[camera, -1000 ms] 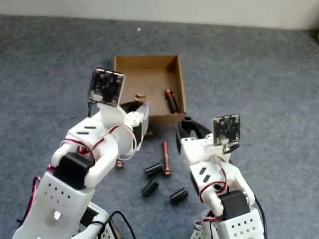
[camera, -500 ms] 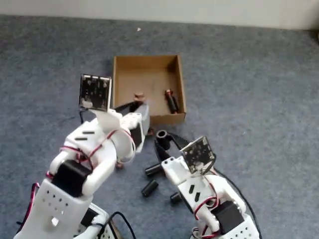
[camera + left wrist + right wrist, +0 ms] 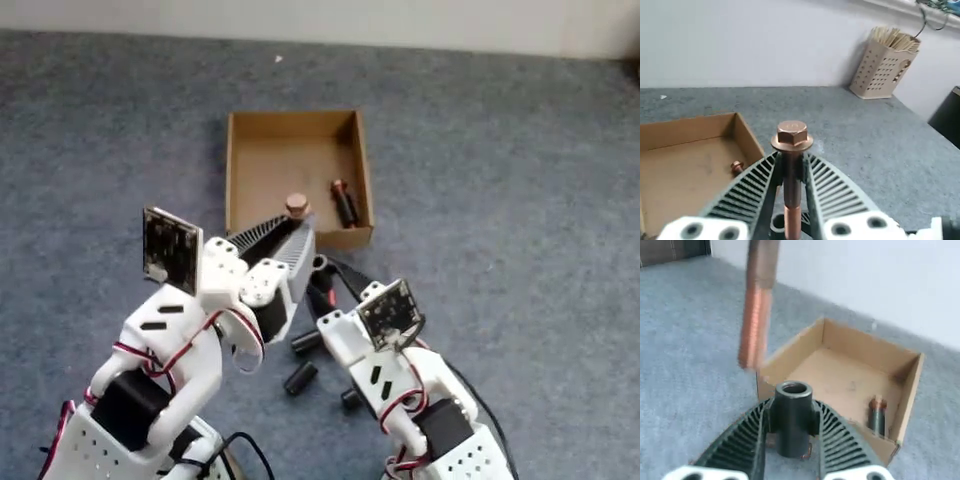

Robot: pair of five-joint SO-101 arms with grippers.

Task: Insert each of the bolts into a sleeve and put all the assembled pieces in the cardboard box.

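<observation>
My left gripper (image 3: pixel 296 226) is shut on a copper bolt (image 3: pixel 297 207), held upright with its hex head (image 3: pixel 792 135) on top, just in front of the cardboard box (image 3: pixel 232 170). My right gripper (image 3: pixel 320 274) is shut on a black sleeve (image 3: pixel 318 265), bore up, right beside and slightly below the bolt. In the right wrist view the bolt's threaded shaft (image 3: pixel 756 315) hangs above and to one side of the sleeve (image 3: pixel 792 415). One assembled piece (image 3: pixel 343 203) lies in the box's near right corner.
Three loose black sleeves (image 3: pixel 308 341) (image 3: pixel 299 377) (image 3: pixel 350 397) lie on the grey carpet between the two arms. The box floor (image 3: pixel 850 380) is mostly bare. A perforated holder of sticks (image 3: pixel 885 65) stands far off by the wall.
My right arm has swung left, carrying the sleeve from beside the box's corner to under the bolt. My left arm has drawn back slightly, and a loose bolt on the carpet is now covered.
</observation>
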